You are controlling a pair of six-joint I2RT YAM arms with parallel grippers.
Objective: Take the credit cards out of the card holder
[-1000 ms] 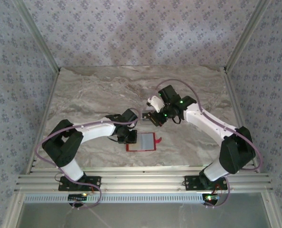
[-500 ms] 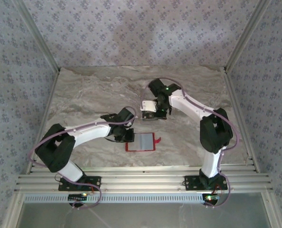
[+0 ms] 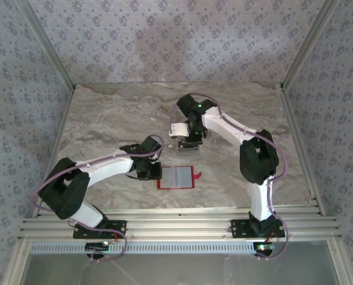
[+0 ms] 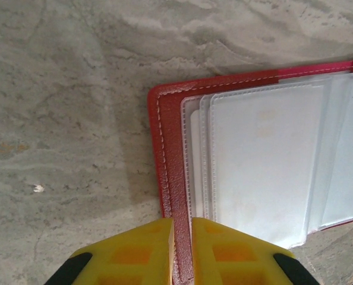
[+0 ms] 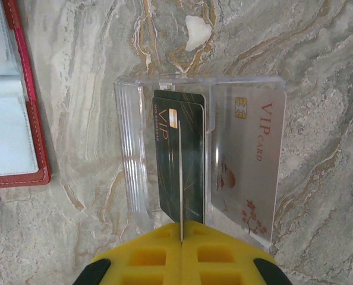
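The right tool (image 5: 181, 228) has moved above the clear tray (image 5: 129, 148), pinching a thin, stiff, slippery credit card (image 5: 180, 178); the left tool (image 4: 182, 228) is slightly open over the card holder's (image 4: 164, 148) edge.

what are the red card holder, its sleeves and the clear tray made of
Card holder: looks like leather or faux leather, fine grain, pale stitching along the edge. Its sleeves: probably soft clear vinyl, cloudy with pressed seams. Clear tray: rigid glossy plastic, the tabletop visible through it.
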